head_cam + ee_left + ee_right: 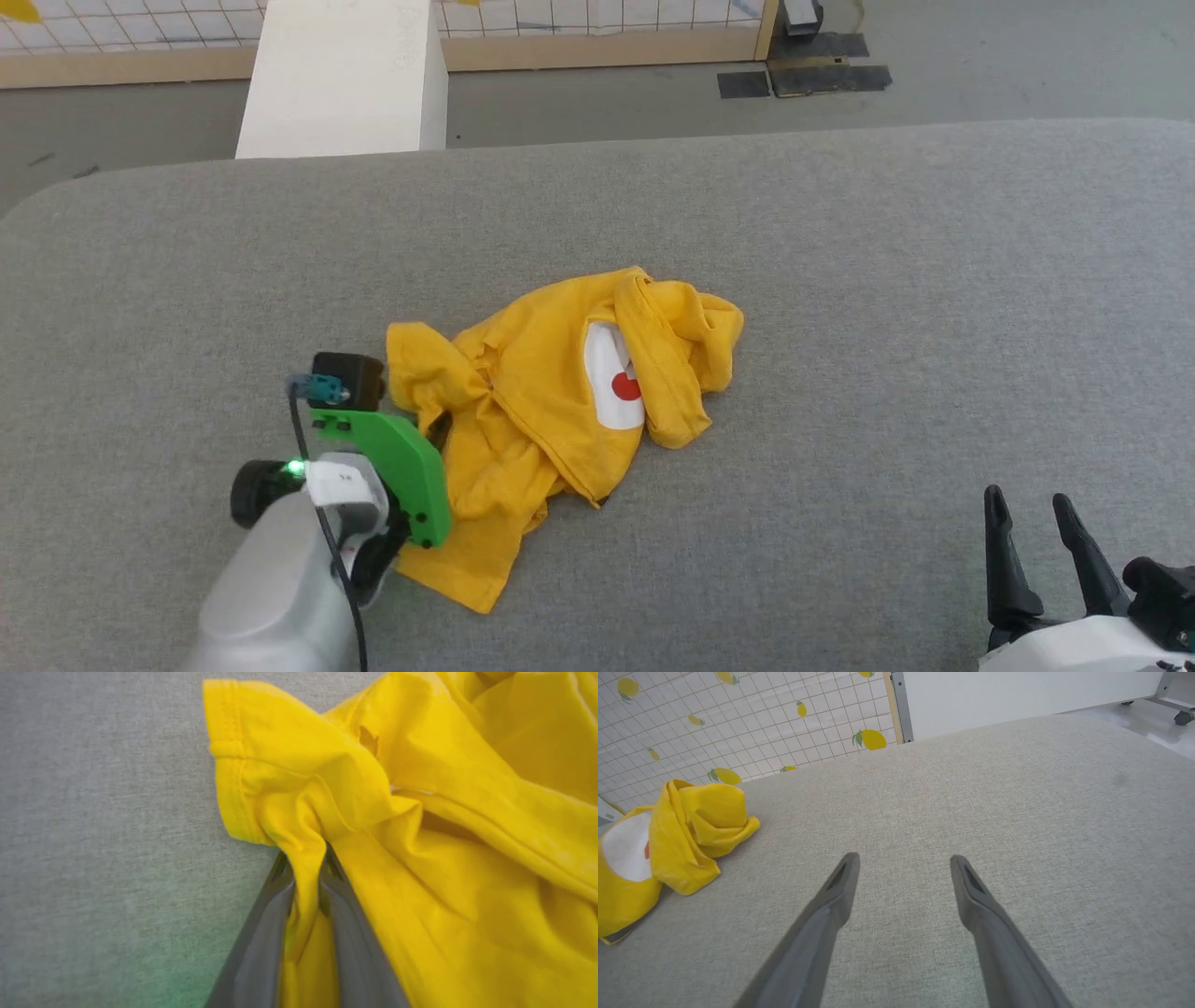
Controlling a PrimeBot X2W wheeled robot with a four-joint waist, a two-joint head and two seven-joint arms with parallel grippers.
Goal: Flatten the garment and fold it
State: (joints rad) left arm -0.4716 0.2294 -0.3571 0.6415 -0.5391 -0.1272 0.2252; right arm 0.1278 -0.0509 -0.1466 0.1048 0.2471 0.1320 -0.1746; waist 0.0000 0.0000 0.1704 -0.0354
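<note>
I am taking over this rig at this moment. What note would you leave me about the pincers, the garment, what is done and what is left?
Left pincer: shut on a fold of the garment, at its left edge.
Right pincer: open, empty, above the grey surface, apart from the garment.
Garment: a crumpled heap mid-surface, white patch partly showing.
Done: one grip taken.
Left: spread it flat, then fold it.

No words or numbers can be read. A small white sticker (344,479) on the left arm (271,579) has tiny dark marks, too small to make out
</note>
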